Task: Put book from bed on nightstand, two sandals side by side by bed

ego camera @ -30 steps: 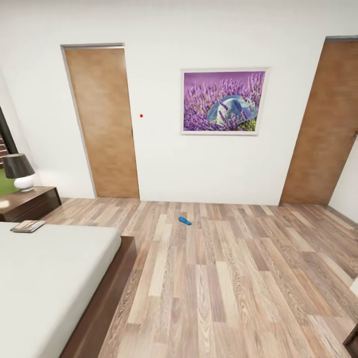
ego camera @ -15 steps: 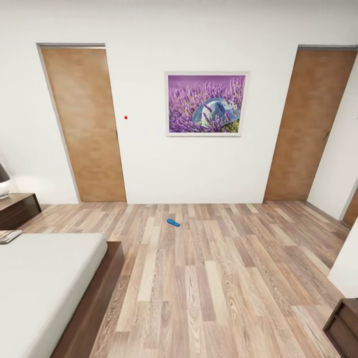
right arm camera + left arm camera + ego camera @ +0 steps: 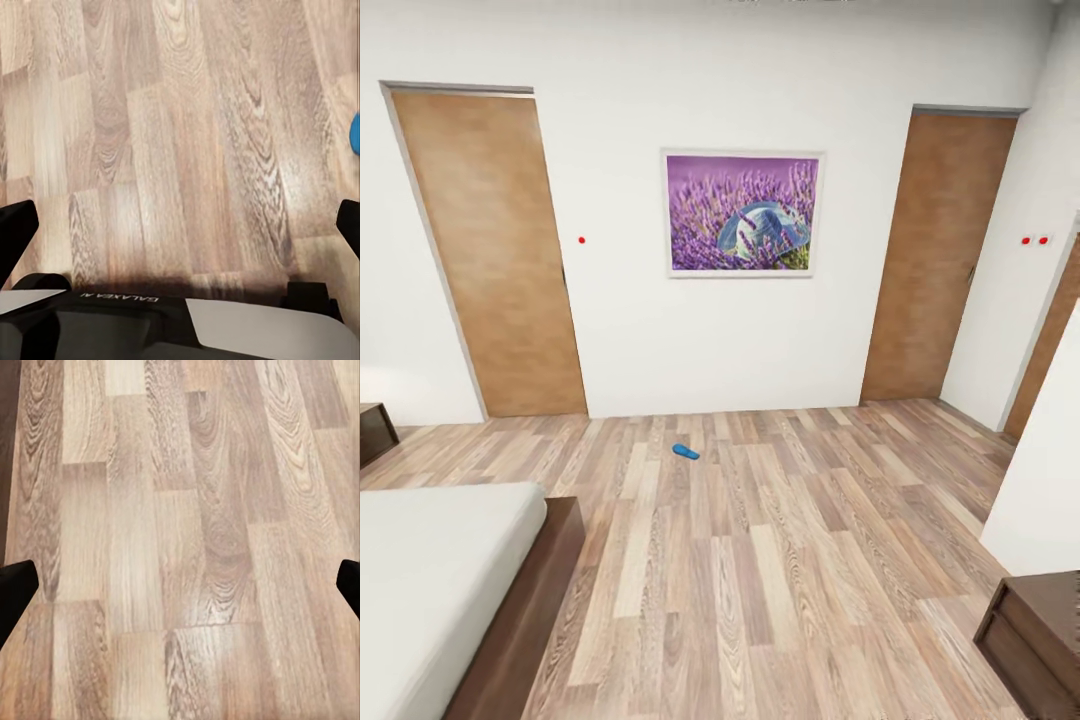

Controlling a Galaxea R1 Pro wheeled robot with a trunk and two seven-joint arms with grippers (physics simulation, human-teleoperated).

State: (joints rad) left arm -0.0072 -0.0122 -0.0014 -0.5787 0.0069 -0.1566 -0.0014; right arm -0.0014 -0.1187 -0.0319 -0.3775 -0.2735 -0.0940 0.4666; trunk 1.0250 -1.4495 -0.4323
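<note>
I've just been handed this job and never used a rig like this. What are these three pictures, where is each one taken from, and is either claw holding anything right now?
The machine is a wheeled robot with two arms, each ending in a two-fingered claw.

The large picture comes from the camera on its head, looking forward and down into a bedroom. It shows the corner of the bed, one blue sandal lying out on the plank floor away from the bed, a lavender painting between two wooden doors, and dark cabinet corners at both edges.

The other two pictures come from cameras near each claw, looking along its fingers. The left claw and the right claw both point down at bare floor, their dark fingertips far apart at the picture edges, so both are open and hold nothing. A bit of blue sits at the edge of the right wrist view; I cannot tell what it is.
</note>
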